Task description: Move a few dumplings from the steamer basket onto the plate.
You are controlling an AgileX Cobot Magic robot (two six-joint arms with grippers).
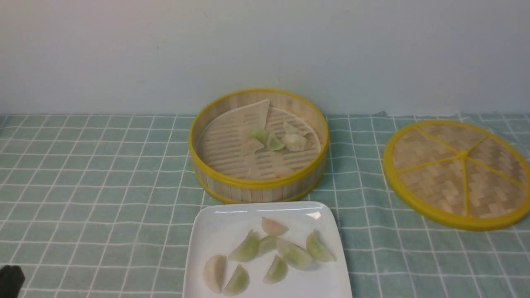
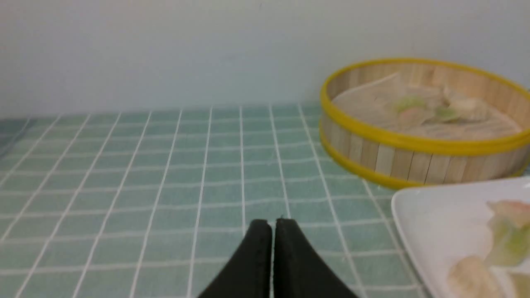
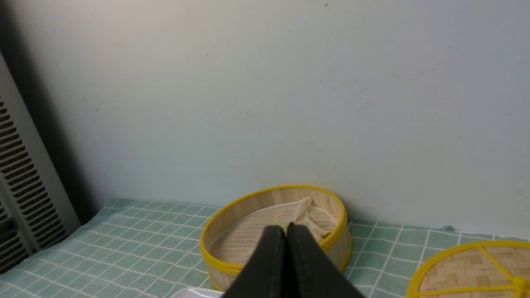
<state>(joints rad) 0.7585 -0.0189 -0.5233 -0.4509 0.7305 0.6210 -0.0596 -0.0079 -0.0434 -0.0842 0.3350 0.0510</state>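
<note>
Beyond the tips of my left gripper [image 2: 274,225], which meet with nothing between them, lies the checked cloth [image 2: 223,182], and to the right and nearer the middle sits the plate [image 1: 232,219]. My right gripper [image 3: 288,229] is closed too, its narrow point empty, with the steamer basket [image 3: 223,267] ahead of it and slightly to its left. Between my two pincers, on the white plate, rest several dumplings [image 1: 295,253], mostly green-tinted, some pale or pinkish. Farther forward, just past the plate, the basket holds others, clustered toward the middle of its slatted floor: a pale pleated one [image 1: 294,142], a small green one [image 1: 275,142] and a few half-lost against the slats.

I judge them light and soft, their skins thin and probably a little slick, so a hard squeeze could dent or tear one, and a loose one could let it slide out. I would take each across its plump belly, low down, rather than by the thin edge. Those lying close together ask for slim, barely parted tips, lest I drag a neighbour along. Clearing the yellow rim calls for a straight lift. With several already on the plate, the task may be nearly or wholly done; I cannot be sure.
</note>
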